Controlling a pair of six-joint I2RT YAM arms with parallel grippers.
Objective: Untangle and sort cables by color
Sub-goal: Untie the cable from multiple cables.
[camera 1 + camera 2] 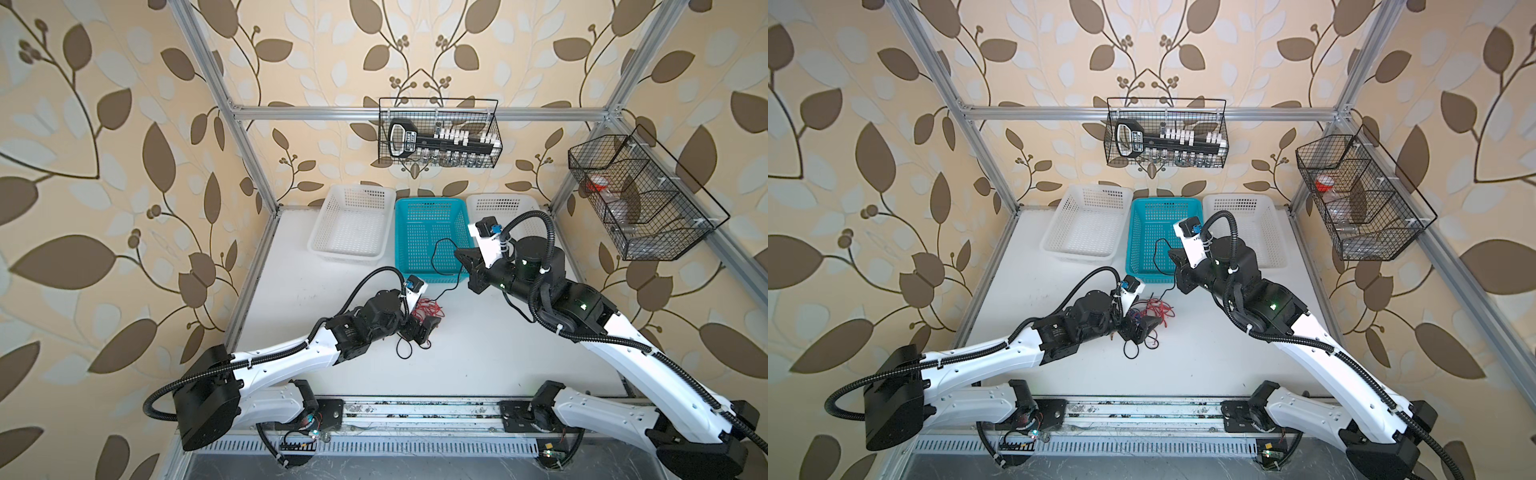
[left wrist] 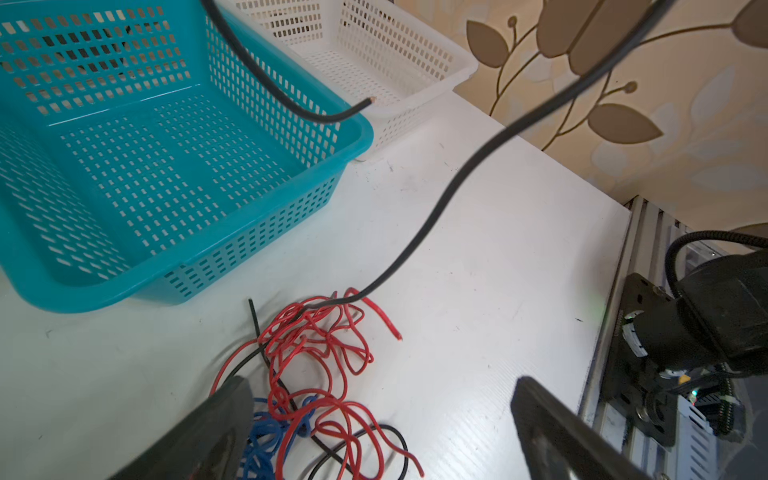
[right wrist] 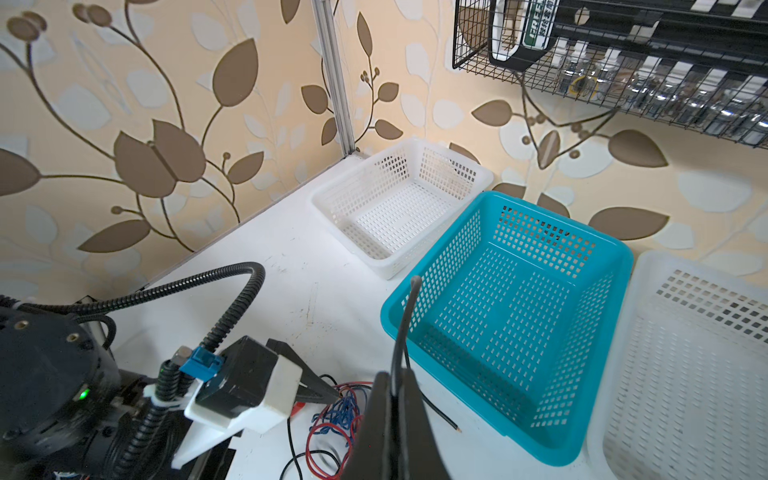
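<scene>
Right claw point(image 3: 394, 386) clamped on black cable point(image 2: 436, 216), which slants down into red-blue tangle point(image 2: 316, 345) on bench point(image 2: 498, 249), just ahead of nearer left claw point(image 2: 378, 399), jaws apart.

Robot lab cell, aluminium frame point(image 1: 316, 113), leaf wallpaper point(image 1: 104, 166), wire baskets point(image 1: 582, 160)
</scene>
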